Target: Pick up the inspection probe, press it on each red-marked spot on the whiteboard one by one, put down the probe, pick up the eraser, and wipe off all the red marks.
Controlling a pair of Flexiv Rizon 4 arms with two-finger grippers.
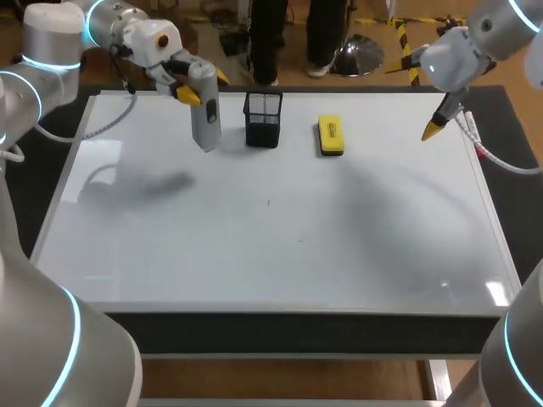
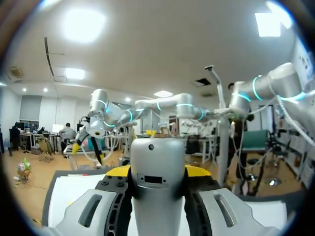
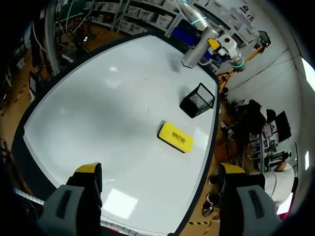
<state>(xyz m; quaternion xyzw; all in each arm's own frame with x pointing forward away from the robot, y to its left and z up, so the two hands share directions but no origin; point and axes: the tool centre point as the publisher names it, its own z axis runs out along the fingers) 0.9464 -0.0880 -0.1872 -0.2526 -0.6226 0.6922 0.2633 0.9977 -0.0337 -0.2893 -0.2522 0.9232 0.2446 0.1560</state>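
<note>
Above the whiteboard, left gripper fingers pinch the inspection probe; right gripper hangs spread. Next: press marks, none clearly visible.

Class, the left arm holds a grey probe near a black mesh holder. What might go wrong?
The grey cylindrical probe in the left gripper hangs close to the black mesh holder; a sideways swing could tip it. Only small, faint marks show on the whiteboard, so presses may lack clear targets.
</note>
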